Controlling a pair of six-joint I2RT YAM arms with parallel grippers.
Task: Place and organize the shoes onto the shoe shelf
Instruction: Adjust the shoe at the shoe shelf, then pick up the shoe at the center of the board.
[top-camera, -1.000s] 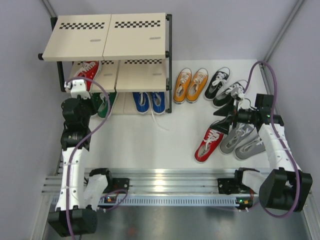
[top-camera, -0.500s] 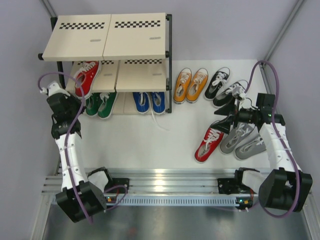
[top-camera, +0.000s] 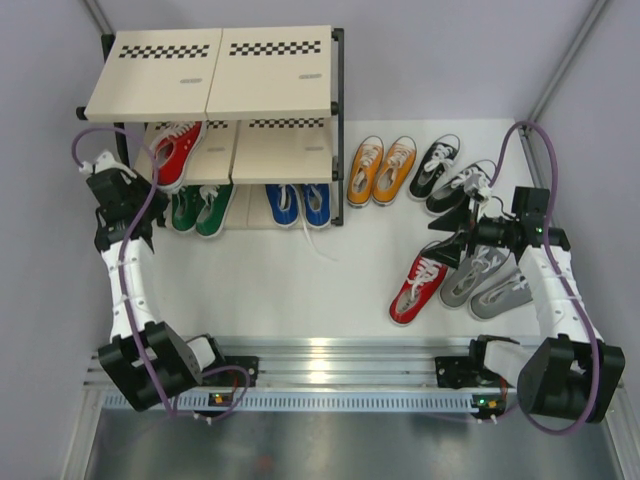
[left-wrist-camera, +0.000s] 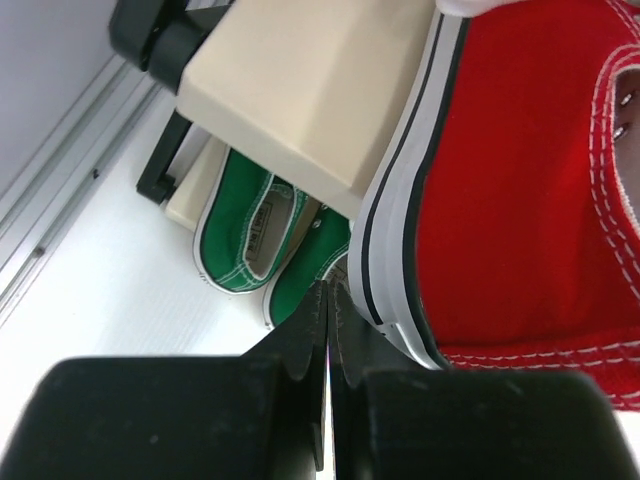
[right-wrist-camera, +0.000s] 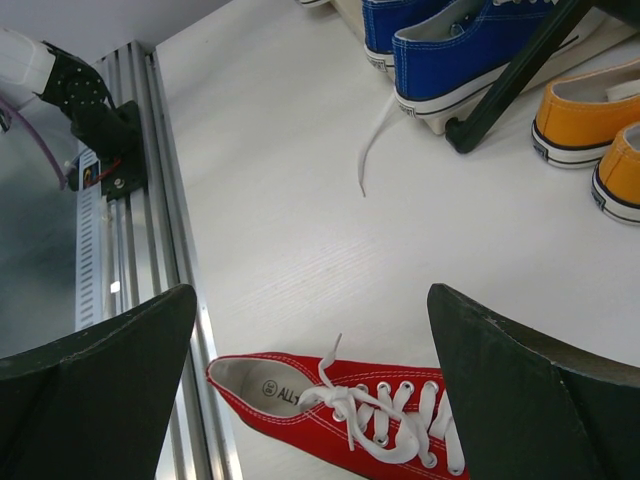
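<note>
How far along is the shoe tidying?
Under half. The shoe shelf holds the green pair, blue pair and one red shoe. Nothing is gripped: left gripper shut beside that shoe, right gripper open above the loose red shoe. That, plus the orange pair, black pair and grey pair, lie on the table.

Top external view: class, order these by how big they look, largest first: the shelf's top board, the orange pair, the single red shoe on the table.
1. shelf's top board, though it is raised nearer the camera
2. orange pair
3. single red shoe on the table
</note>
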